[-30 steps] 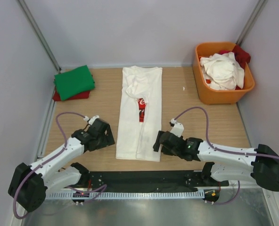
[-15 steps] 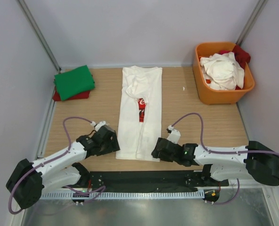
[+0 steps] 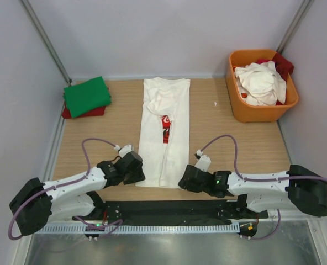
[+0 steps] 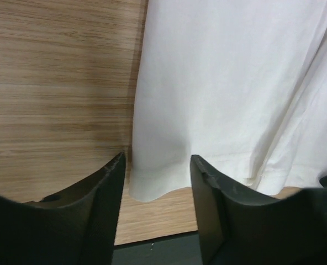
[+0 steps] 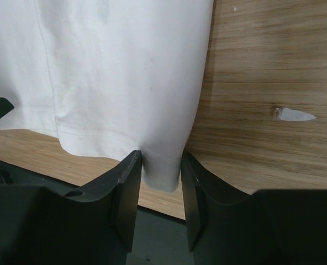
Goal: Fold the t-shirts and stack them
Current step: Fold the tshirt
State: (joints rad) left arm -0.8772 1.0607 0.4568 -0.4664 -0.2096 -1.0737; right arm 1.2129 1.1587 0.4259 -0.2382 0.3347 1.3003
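Progress check: white t-shirt (image 3: 163, 138) lies dead centre as a long strip, not yet halved, right claw (image 5: 161, 160) closing on its five o'clock hem corner, left claw (image 4: 157, 160) spread around the seven o'clock one, folded stack (image 3: 86, 95) at ten, unfolded shirts (image 3: 261, 83) waiting in the orange tub (image 3: 238, 107) at two.

A robot lab booth (plain walls (image 3: 163, 33), wooden tabletop (image 3: 219, 127)).
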